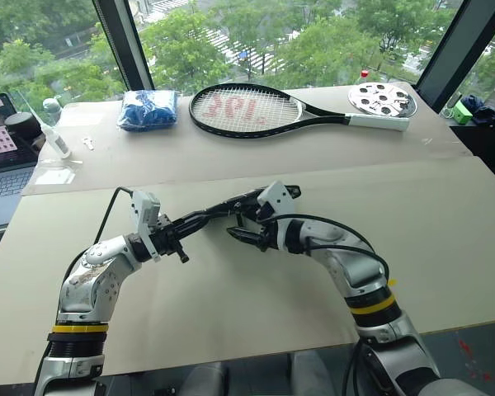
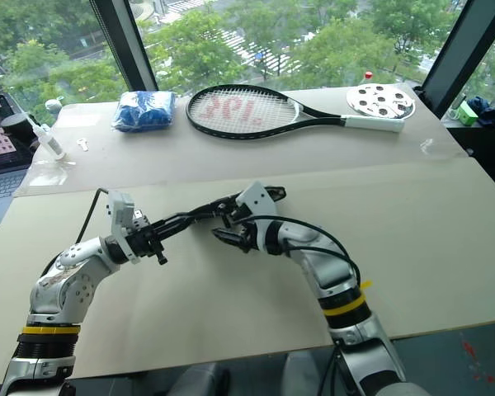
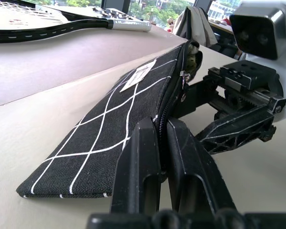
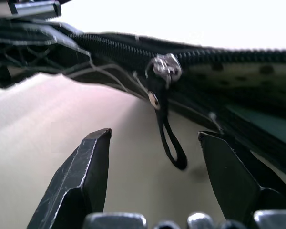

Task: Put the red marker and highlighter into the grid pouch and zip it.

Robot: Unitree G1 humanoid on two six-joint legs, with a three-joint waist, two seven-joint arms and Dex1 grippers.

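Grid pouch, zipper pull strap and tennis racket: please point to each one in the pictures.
grid pouch (image 3: 109, 143), left wrist view, on its checked fabric side.
zipper pull strap (image 4: 174, 150), right wrist view, on the hanging black loop.
tennis racket (image 1: 243, 109), left eye view, on its strings.

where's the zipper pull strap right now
In the right wrist view the zipper pull strap hangs from the grid pouch between the open right pincer fingers, untouched; the left pincer clamps the pouch's edge.

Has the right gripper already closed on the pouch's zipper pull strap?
No: in the right wrist view the right gripper stands open, its fingers either side of the zipper pull strap, which hangs free between them.
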